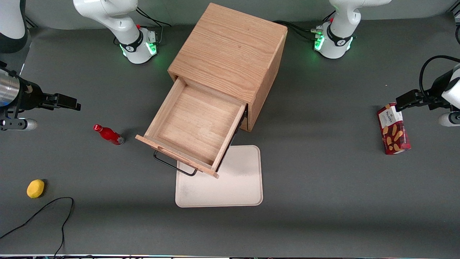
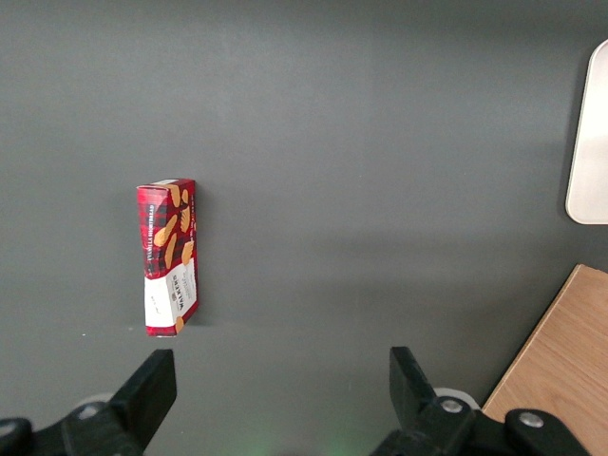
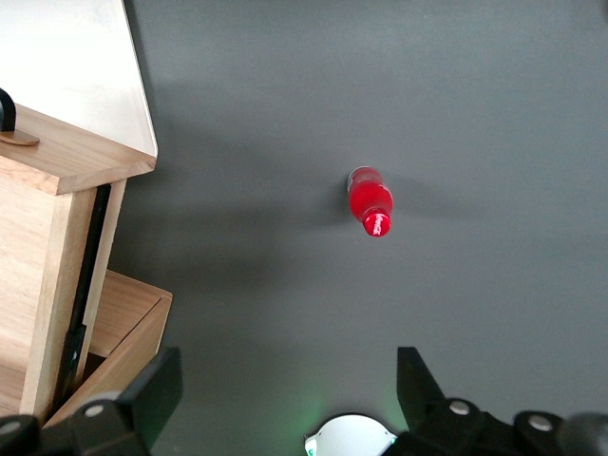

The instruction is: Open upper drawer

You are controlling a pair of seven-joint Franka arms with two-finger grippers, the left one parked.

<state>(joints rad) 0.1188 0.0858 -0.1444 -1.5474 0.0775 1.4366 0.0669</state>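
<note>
The working arm's black two-finger gripper [image 1: 77,105] hangs well off toward its own end of the grey table [image 1: 323,201], its fingers spread wide with nothing between them. Nearer the front camera than it lies a small yellow ball-like lump [image 1: 35,188], and between the gripper and the cabinet stands a little red bottle [image 1: 108,134], well apart from both.

Next comes the boxy light oak cabinet [image 1: 230,54], and its upper drawer [image 1: 196,126] already stands pulled far out, the shallow square tray bare inside, its black wire handle [image 1: 172,166] overhanging a pale rounded plastic tray [image 1: 233,183] on the tabletop. By my reckoning the job is as good as done; the best course now is to keep the gripper clear of the handle and the bottle.

Toward the parked arm's end lies a red tartan biscuit box [image 1: 393,129].
</note>
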